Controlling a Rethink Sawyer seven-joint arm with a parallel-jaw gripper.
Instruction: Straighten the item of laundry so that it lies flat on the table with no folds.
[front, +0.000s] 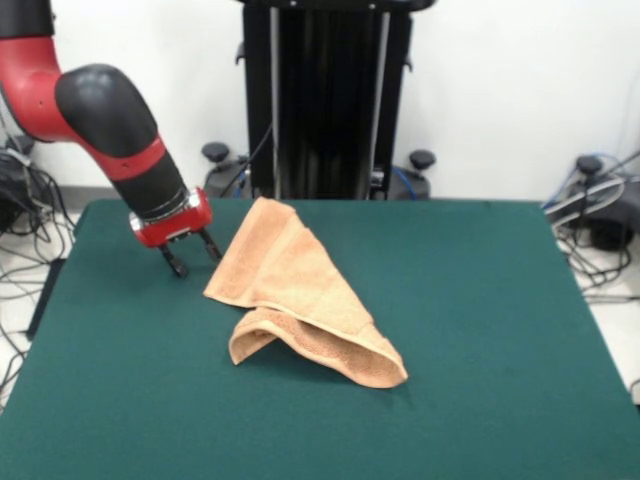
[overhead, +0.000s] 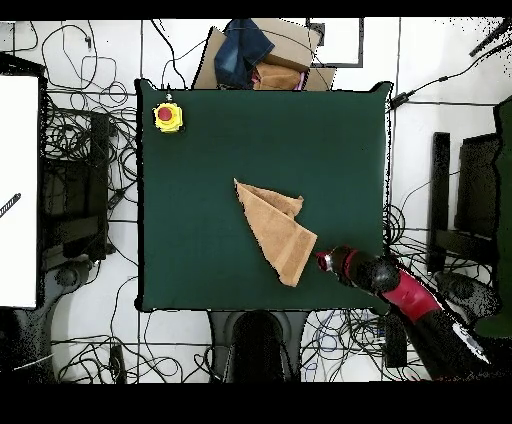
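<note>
The gripper (front: 190, 256), open and empty, hovers just left of the folded towel (front: 300, 290), whose long axis runs diagonally toward the surface's (front: 480, 330) near-right.

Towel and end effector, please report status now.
End effector open, empty, beside towel. Towel folded into triangle, not flat, on table. Yellow button box at table corner, not obstructing.

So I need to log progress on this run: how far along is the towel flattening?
Nothing looks done yet: the towel lies on the table folded into a rough triangle, one layer curled under at its near edge. In hand: the gripper hovers open and empty beside the towel's far corner, not touching it. Left: grasp a corner, pull the folds open and spread it flat.
</note>
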